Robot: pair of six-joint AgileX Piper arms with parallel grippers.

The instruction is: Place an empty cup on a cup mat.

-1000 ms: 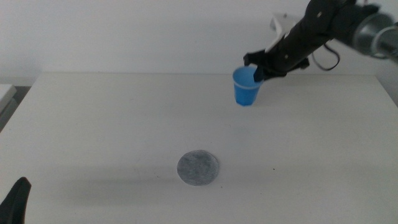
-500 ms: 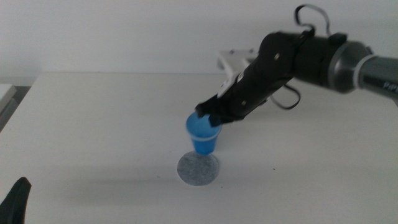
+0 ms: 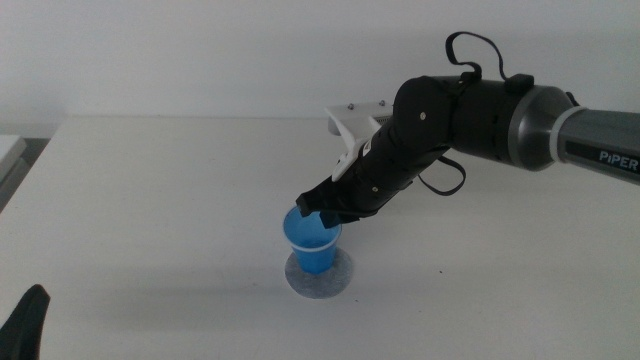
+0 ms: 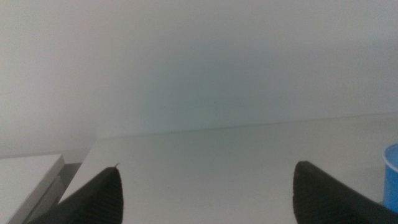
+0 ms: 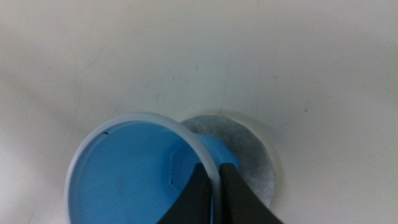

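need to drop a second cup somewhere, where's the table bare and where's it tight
Bare: the white table between its left edge and the small blue tapered cup, and the front right stretch. Tight: the centre, where the right pincer grips the cup's rim over the round grey cup mat. The left pincer waits at the front left corner.

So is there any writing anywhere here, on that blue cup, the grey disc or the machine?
"PiPER": white letters on the right arm's grey tube, cut off by the picture's edge.
The cup: no writing.
The cup mat: no writing.
The right gripper, shut on the cup's rim: no label visible.
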